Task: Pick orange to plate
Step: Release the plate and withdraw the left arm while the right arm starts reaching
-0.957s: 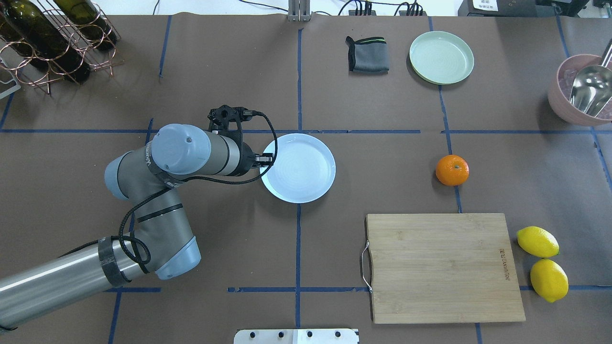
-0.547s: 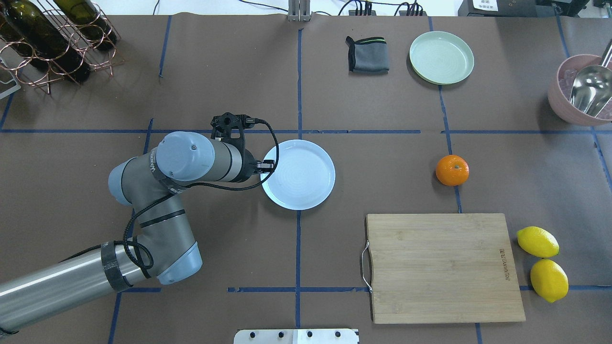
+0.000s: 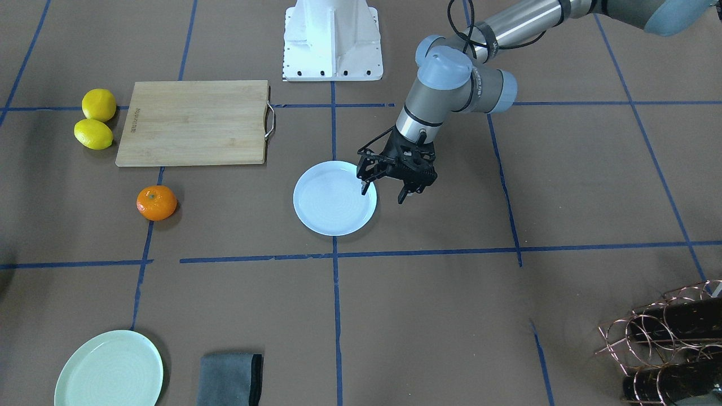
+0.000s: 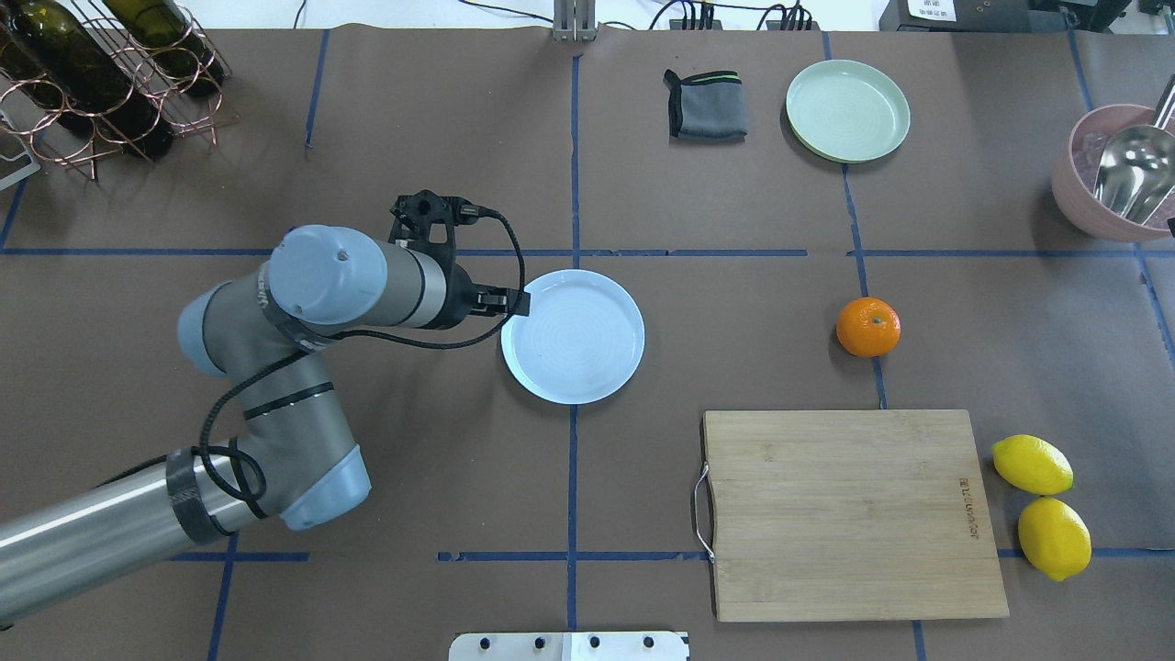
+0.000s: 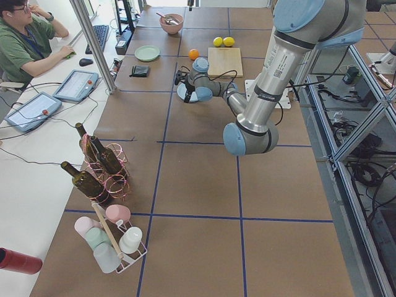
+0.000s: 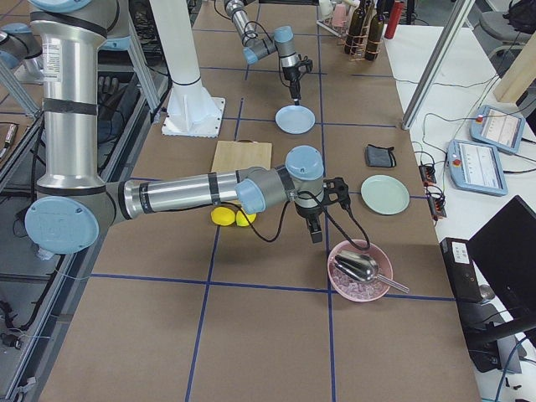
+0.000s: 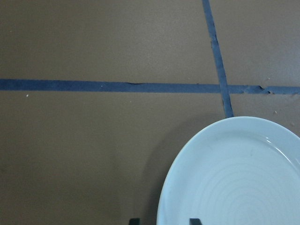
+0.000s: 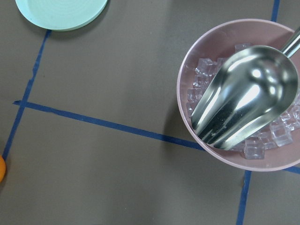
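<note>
The orange [image 4: 867, 327] lies alone on the brown table, right of centre, and shows in the front-facing view as the orange [image 3: 156, 203]. A sliver of it sits at the right wrist view's left edge. The pale bluish-white plate [image 4: 587, 353] lies flat at the table's middle, nothing on it. My left gripper [image 4: 516, 305] hangs open just above the plate's left rim; in the front-facing view the left gripper [image 3: 384, 193] has its fingers spread and nothing between them. My right gripper [image 6: 316, 230] hovers by the pink bowl, far from the orange; whether it is open I cannot tell.
A wooden cutting board [image 4: 854, 514] lies near the orange, with two lemons [image 4: 1032, 464] to its right. A mint-green plate [image 4: 847, 110] and grey cloth [image 4: 707, 104] sit at the back. A pink bowl [image 4: 1079, 197] of ice with a metal scoop is far right; a wine rack [image 4: 101, 73] back left.
The plate shifted slightly toward the near side and then stayed put. The left gripper rose and drew back a little from its rim. The orange has not moved.
</note>
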`<state>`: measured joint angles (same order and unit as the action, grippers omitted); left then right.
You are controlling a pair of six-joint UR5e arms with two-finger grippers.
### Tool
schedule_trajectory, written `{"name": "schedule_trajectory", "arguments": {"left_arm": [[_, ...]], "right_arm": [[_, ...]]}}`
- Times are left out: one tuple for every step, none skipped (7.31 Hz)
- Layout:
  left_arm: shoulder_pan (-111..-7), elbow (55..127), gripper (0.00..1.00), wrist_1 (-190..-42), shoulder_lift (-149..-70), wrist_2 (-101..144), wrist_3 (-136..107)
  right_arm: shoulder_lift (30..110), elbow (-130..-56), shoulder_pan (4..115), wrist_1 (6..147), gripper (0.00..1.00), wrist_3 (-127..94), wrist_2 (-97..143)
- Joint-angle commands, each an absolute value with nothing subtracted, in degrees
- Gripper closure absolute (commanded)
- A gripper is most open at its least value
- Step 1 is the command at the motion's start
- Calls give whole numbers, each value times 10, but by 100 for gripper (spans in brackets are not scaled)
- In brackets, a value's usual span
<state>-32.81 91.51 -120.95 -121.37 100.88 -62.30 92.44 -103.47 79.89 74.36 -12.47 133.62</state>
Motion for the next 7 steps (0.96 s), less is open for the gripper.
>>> {"name": "schedule_trajectory", "arguments": {"left_arm": [[-421,1026,0,-1130,-1137,1095,-471],[-470,1075,0,-1117,-1077,1137,-416],[-537,1091,0,-1120,-1024,1192,-384],[-620,1086,0,-1115,-977,1254,-261],[-694,1075,0,-1109,-935,1282,-132],[-751,1060,0,-1070,-903,1296,-32],[-812,1044,0,-986,-898,1296,64]], "right_arm": [[905,-1073,768,744,0,-154,1334],[901,-1085,758,744,0,-181,1336],[870,-1087,731,745,0,-185,1333],[862,-1087,700,745,0,-187,1332],[861,-1092,681,745,0,-187,1321],[856,-1097,665,745,0,-230,1304],[822,-1097,631,752,0,-280,1271]]}}
